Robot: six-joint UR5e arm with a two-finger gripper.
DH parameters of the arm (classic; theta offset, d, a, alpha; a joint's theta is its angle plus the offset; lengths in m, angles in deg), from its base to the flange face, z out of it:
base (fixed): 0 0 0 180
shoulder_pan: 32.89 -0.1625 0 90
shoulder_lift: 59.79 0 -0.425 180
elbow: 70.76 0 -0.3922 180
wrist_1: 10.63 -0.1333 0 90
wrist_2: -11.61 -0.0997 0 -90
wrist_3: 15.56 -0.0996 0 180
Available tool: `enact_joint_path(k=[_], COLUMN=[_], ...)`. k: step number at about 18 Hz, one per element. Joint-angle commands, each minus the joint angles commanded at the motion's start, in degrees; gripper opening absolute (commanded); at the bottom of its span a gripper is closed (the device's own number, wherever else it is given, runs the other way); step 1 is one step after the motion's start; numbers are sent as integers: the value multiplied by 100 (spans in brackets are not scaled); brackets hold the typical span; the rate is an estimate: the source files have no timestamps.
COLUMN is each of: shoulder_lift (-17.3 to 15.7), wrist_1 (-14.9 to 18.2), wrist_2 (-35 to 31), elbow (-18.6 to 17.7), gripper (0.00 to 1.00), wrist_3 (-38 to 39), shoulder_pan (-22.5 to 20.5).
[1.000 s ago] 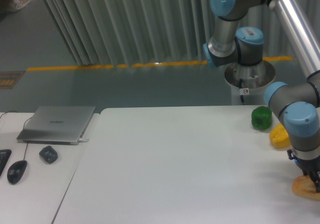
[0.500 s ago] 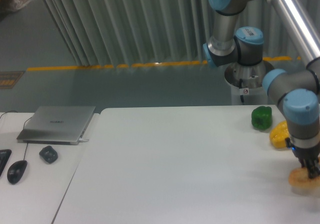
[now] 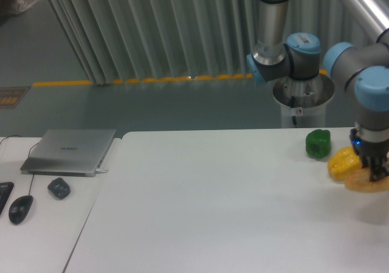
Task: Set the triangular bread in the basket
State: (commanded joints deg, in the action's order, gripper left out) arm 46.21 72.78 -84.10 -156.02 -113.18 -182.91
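The triangular bread [image 3: 366, 182] hangs at the far right edge of the view, lifted clear of the white table [image 3: 213, 206] and pinched in the gripper [image 3: 372, 174], whose fingers are clenched on its upper edge. It sits just beside the yellow pepper [image 3: 340, 162], overlapping it slightly from this angle, though whether the two touch is hard to say so close to the frame edge. The green pepper [image 3: 318, 143] stands a little further left and farther back.

The pick appears done: the bread is grasped and off the surface. What is left is the carry and the release, and no basket shows anywhere in view, so it probably lies out of frame.

The arm comes in from the upper right, its last link pointing straight down over the bread, with the wrist joints stacked above it. At the left, on a separate desk, lie a closed laptop [image 3: 70, 151], a mouse [image 3: 20, 209] and a small dark object [image 3: 59, 188].
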Motion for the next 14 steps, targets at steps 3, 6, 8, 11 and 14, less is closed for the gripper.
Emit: enact_joint_path(k=[3,6,8,11,14], shoulder_lift=[-26,-26,0,96,360], wrist_1=[27,-17,-87,-401,-992], wrist_2=[35,62,36,35,-105], elbow=[18,158,359,396,369], gripper=[38,39,39,39,38], wrist_3=[-931,-1776,-1857,-2042,-2042], shoulder_pan=[-466,-914,-1055,-1328,-1346])
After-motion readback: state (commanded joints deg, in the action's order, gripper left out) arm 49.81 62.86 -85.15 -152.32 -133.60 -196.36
